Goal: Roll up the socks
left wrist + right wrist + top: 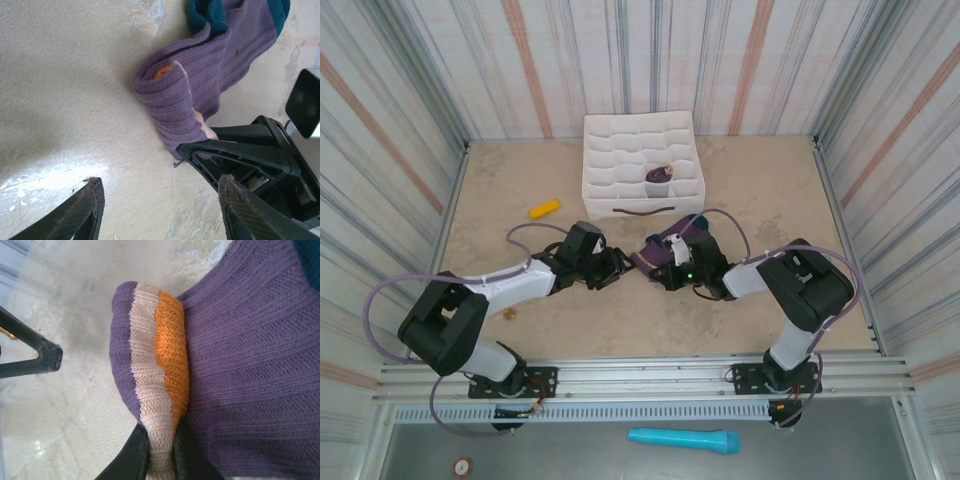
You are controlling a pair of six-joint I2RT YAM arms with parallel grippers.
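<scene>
Right end effector [160, 435] clenched on sock [240, 365] cuff, orange band folded over. Left end effector [160, 185] released, fingers spread beside fold. Sock lies mid-table [770, 200], near white divider box [610, 150]; second sock [659, 177] rolled inside one compartment.

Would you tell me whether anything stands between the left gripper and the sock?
Partly: the right gripper, shut on the sock at its cuff, reaches across the right side of the gap in front of the open left gripper. The left side of the gap is bare table.

Purple sock [220, 65] on table [65, 100], orange-banded cuff end rolled over.
</scene>
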